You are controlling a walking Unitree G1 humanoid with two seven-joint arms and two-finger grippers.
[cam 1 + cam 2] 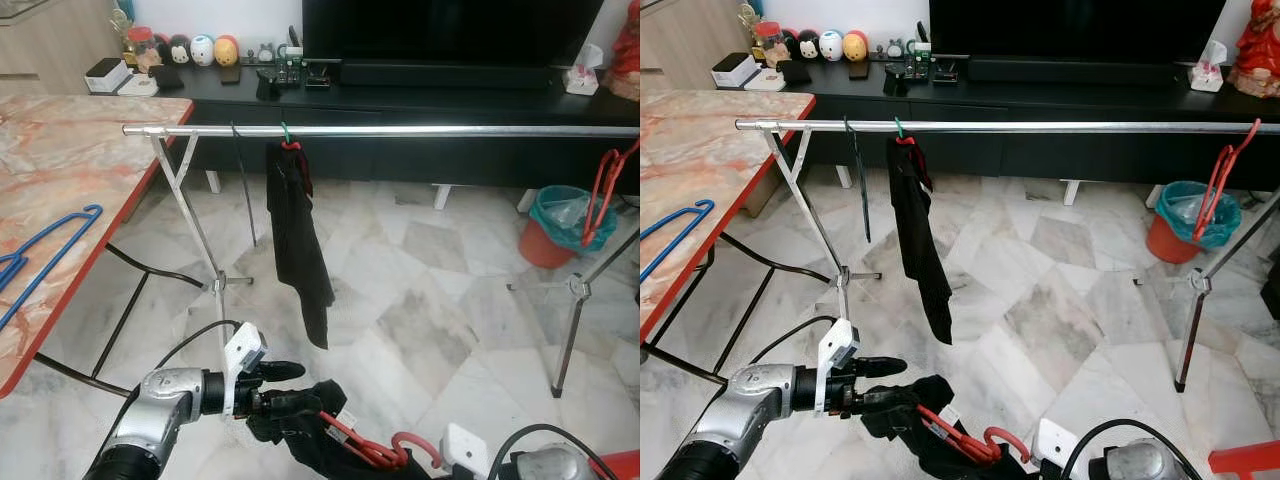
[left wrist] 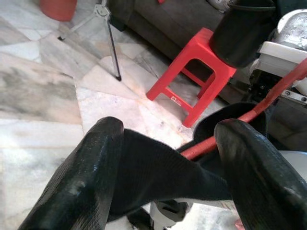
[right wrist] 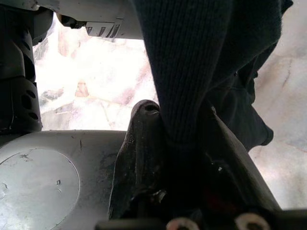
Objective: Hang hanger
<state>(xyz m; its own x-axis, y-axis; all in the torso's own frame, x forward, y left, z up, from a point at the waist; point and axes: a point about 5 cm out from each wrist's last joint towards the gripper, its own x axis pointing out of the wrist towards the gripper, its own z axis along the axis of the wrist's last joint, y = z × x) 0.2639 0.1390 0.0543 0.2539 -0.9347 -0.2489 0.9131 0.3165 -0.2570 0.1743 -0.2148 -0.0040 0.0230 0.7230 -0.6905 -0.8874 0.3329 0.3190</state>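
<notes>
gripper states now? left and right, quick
Left gripper: fingers spread, dark knitted garment on a red plastic hanger between them; grip cannot be told.
Right gripper: shut on the dark knitted garment.
</notes>
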